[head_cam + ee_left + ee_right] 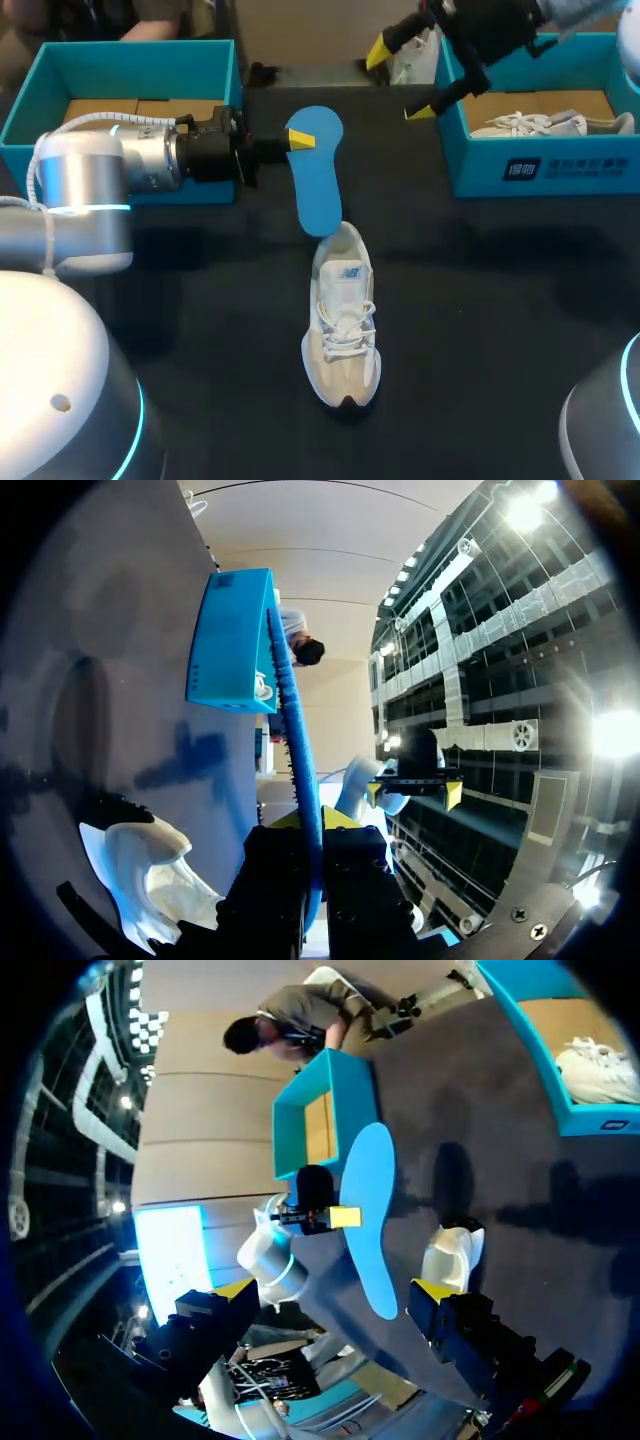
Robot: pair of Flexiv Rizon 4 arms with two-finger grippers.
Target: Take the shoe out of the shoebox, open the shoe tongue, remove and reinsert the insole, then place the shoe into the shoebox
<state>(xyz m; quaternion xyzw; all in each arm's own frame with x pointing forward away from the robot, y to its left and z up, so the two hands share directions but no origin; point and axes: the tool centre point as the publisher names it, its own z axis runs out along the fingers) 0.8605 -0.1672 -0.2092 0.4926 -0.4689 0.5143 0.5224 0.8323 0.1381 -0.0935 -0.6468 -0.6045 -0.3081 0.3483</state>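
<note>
Standing at the far left, one teal shoebox (130, 48) shows only its cardboard floor. Just beside it my left gripper (300, 139) is clamped on the wide end of the blue insole (318, 185). The insole's narrow end hangs by the heel opening of the white sneaker (343, 330) lying mid-table; whether they touch I cannot tell. The insole looks thin, light and floppy, so a grip near its edge suits it, though it will likely bend. My right gripper (398, 81) hovers spread wide, holding nothing, by the second shoebox (480, 165), which holds a second sneaker (560, 125). That box's front label and the tongue's logo I leave unread.
</note>
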